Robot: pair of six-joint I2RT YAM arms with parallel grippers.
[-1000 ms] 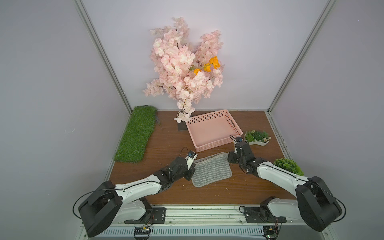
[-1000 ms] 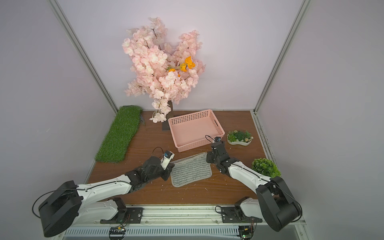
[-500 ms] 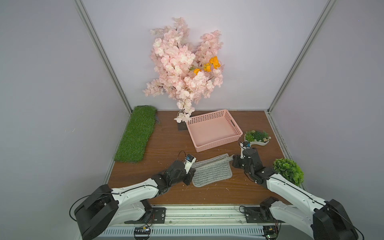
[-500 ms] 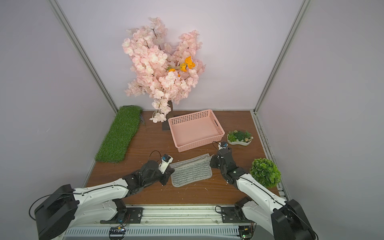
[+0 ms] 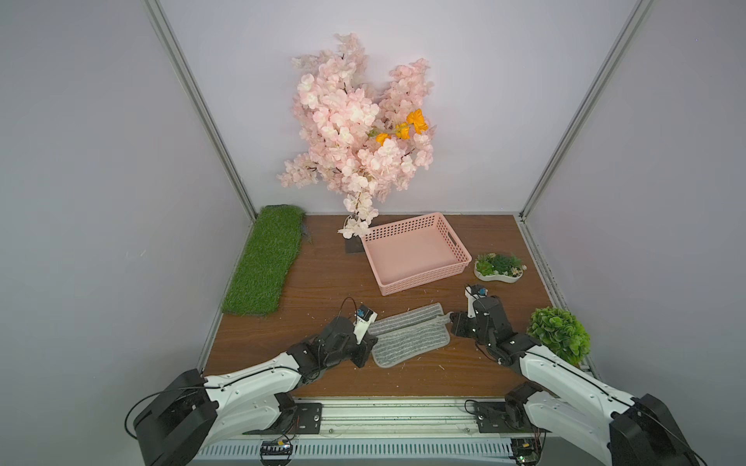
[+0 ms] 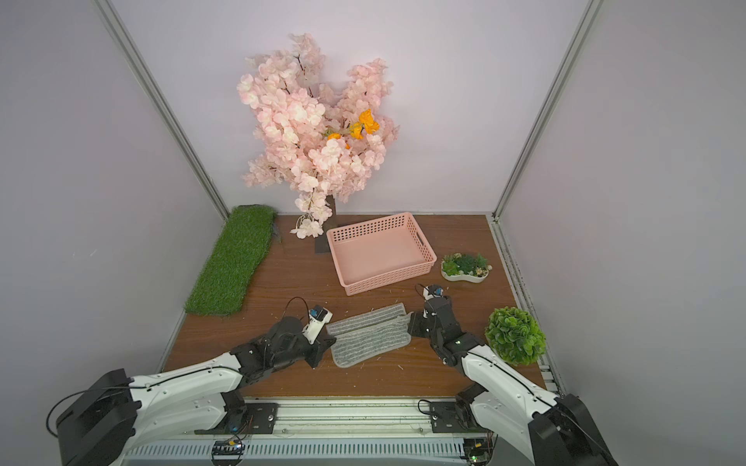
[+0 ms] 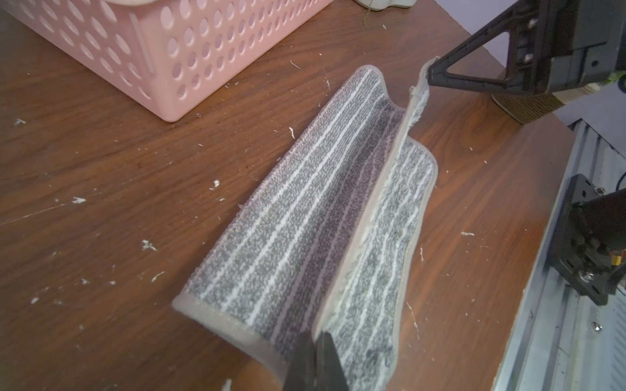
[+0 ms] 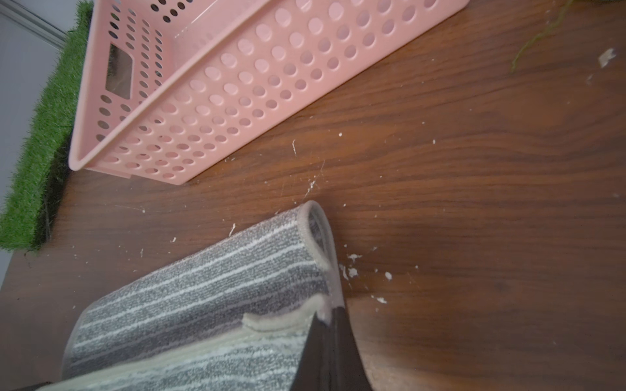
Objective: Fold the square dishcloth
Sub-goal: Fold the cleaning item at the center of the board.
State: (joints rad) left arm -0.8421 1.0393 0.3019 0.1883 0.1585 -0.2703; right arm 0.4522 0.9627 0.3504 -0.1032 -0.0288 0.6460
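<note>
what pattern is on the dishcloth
The dishcloth is grey with thin whitish stripes, plain grey along its edge; the left wrist view shows it best.

1. No legible txt, labels, brand marks or nos. in any view.
2. Small circuit board (image 5: pixel 276 448) at front rail (image 5: pixel 383 419): any print too small to read.
</note>
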